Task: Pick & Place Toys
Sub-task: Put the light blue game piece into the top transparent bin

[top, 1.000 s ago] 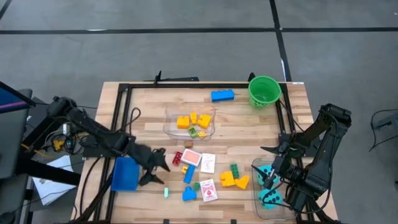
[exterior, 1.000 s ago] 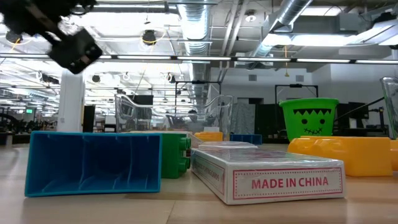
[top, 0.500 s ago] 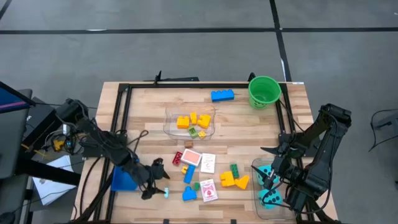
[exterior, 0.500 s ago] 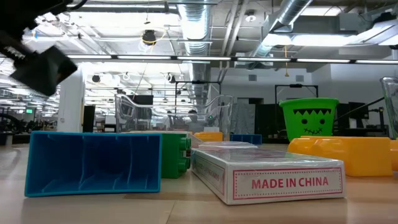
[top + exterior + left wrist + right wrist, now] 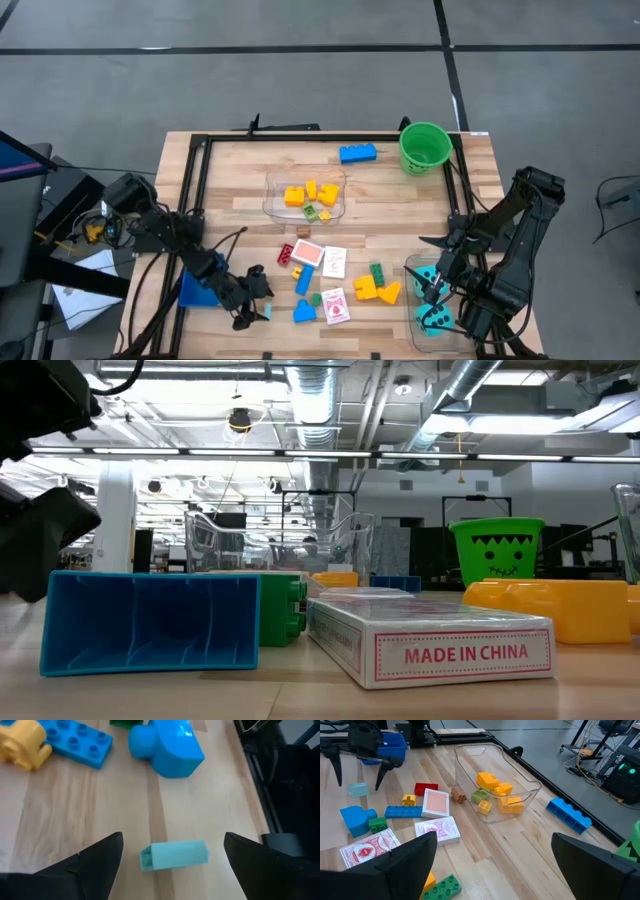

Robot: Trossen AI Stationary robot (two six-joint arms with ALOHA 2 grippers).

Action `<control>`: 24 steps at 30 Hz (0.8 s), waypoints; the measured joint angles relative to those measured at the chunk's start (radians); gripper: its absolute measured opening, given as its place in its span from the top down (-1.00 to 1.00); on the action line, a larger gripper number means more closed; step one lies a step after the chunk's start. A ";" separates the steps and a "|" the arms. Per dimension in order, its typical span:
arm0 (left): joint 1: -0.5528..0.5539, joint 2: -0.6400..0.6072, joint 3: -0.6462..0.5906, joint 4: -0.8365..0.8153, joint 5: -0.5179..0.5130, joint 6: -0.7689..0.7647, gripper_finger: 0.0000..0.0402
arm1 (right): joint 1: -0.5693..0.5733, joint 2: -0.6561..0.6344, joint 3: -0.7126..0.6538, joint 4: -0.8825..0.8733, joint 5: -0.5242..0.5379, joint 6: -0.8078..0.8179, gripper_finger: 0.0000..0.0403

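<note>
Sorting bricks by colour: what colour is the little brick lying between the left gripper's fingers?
Pale teal. The little brick shows best in the left wrist view.

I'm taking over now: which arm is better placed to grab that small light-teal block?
Left: its gripper hangs open directly over the light-teal block. The right gripper waits by the tub across the table.

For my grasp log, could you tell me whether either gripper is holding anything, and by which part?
Nothing is held. The left gripper is open, straddling the light teal block without touching it. The right gripper is open and empty, near the tub with the dice.
</note>
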 joint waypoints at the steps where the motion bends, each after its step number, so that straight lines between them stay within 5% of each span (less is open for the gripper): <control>1: -0.002 0.005 0.000 -0.001 0.000 -0.003 -0.70 | 0.000 0.000 0.000 0.000 0.000 0.000 -0.91; 24: -0.007 0.073 0.002 0.042 -0.034 -0.019 -0.66 | 0.000 0.000 0.000 0.003 -0.021 0.000 -0.91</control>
